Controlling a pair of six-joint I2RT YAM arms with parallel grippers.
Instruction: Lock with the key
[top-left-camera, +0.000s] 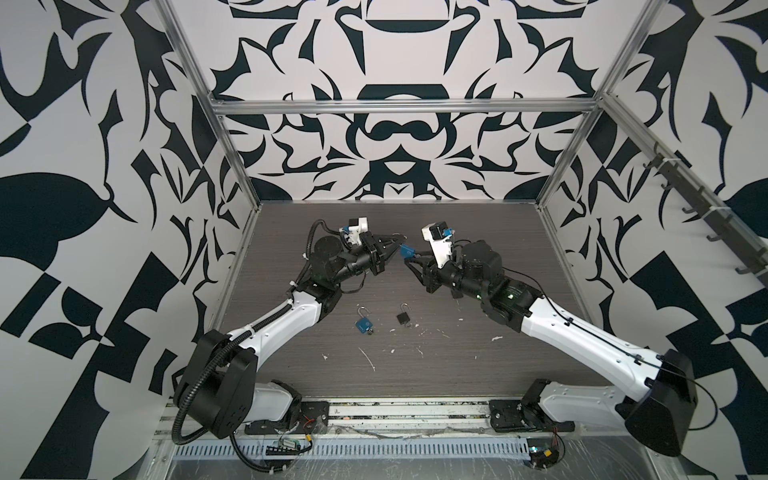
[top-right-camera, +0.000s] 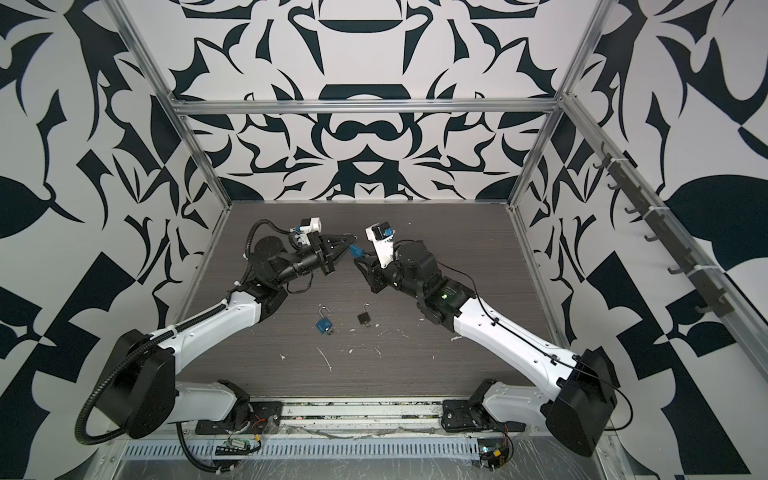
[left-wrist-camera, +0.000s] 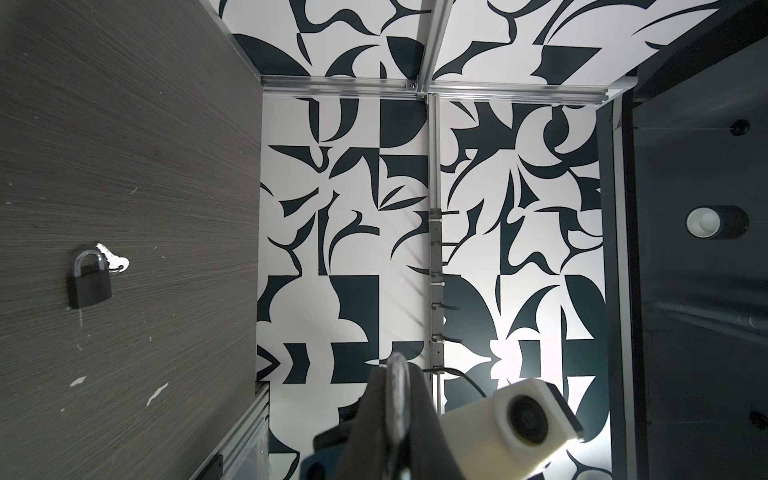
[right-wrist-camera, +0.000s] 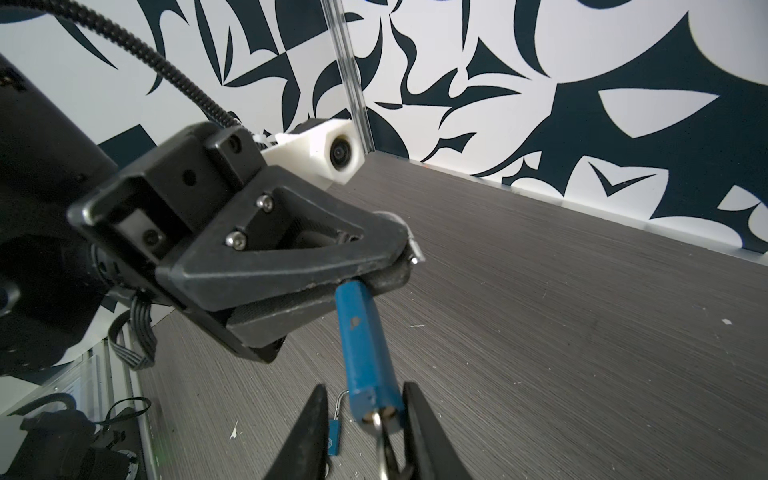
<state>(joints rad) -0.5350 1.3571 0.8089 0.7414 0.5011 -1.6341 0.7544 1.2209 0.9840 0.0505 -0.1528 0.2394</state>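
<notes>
A blue padlock (right-wrist-camera: 362, 345) hangs in mid-air above the table's far middle, seen in both top views (top-left-camera: 407, 250) (top-right-camera: 356, 250). My left gripper (right-wrist-camera: 401, 262) (top-left-camera: 397, 243) is shut on its metal shackle (left-wrist-camera: 395, 386). A silver key (right-wrist-camera: 383, 440) sticks out of the keyhole at the lock's other end. My right gripper (right-wrist-camera: 365, 388) (top-left-camera: 409, 262) straddles that end with its jaws apart. One finger (right-wrist-camera: 417, 432) lies against the lock body. The other finger (right-wrist-camera: 309, 436) stands clear of it. Neither finger presses on the key.
On the table below lie a second blue padlock (top-left-camera: 363, 323) (right-wrist-camera: 333, 436) with its shackle open and a black padlock (top-left-camera: 402, 318) (left-wrist-camera: 89, 282) with a key (left-wrist-camera: 116, 262) beside it. White flecks (top-left-camera: 368, 359) dot the wood-grain surface. Patterned walls enclose three sides.
</notes>
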